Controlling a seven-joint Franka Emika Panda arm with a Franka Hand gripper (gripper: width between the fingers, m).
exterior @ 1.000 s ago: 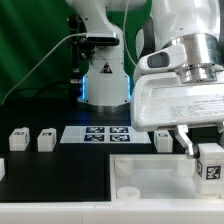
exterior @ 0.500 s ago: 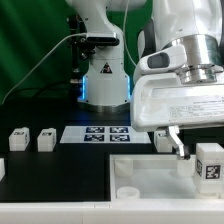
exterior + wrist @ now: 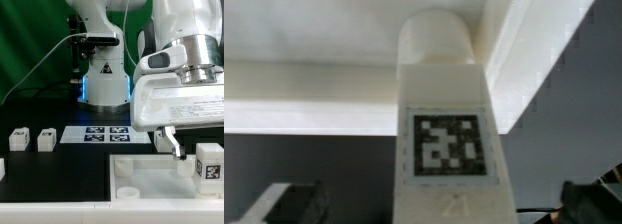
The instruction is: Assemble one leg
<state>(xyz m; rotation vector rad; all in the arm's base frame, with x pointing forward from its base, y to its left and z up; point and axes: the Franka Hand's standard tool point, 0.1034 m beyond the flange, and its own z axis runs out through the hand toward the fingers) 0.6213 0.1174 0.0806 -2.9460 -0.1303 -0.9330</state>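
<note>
White leg stands upright at lower right of frame; gripper released, fingers spread either side, not touching.

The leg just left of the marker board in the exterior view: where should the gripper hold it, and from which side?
Probably from above, pinching the leg across its two flat side faces. It sits apart from the marker board and the next leg, so there is room on both sides.

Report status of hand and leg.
Hand open, fingers apart from leg on both sides. Leg at white board's edge, tag facing exterior camera. Nothing seen between fingers and leg.
</note>
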